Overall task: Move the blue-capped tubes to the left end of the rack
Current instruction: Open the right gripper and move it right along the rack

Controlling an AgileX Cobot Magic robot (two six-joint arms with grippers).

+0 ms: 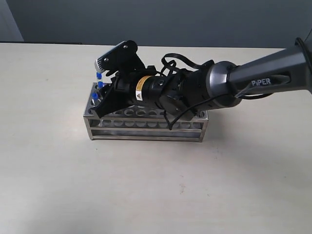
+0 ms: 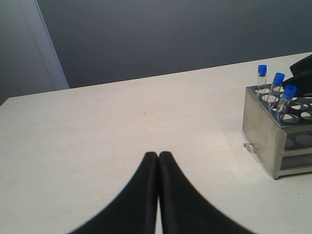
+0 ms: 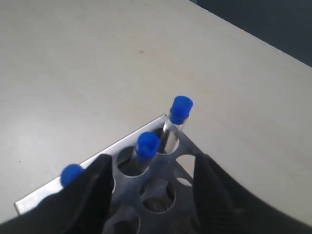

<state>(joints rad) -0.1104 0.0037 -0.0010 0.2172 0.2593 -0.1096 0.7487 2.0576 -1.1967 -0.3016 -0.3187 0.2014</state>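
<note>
Between the widely parted black fingers (image 3: pixel 92 195) of the right gripper (image 3: pixel 151 161), one of the thin clear blue-capped tubes (image 3: pixel 147 144) is standing untouched, so this hand is lying released and is grasping nothing; two further ones are sitting in neighbouring holes, all three lining up at the left end of the rectangular shiny stainless-steel rack (image 1: pixel 146 131); a fourth is not showing, and whether the arm is hiding it cannot be told; each tube's long axis is running nearly upright, ahead of the wrist, while the rack's long axis is running across the exterior view; the right arm is by far the nearer one, and any retreat is probably calling for a straight lift along the tubes' axis, since a sideways sweep is risking a knocked cap; well apart, facing the rack's end wall, the left gripper (image 2: pixel 158 155) is resting clenched on nothing; the pale beige matte table (image 1: pixel 146 195) is spreading around; beyond it a dark grey-blue wall (image 1: pixel 170 19) is closing the room.
</note>
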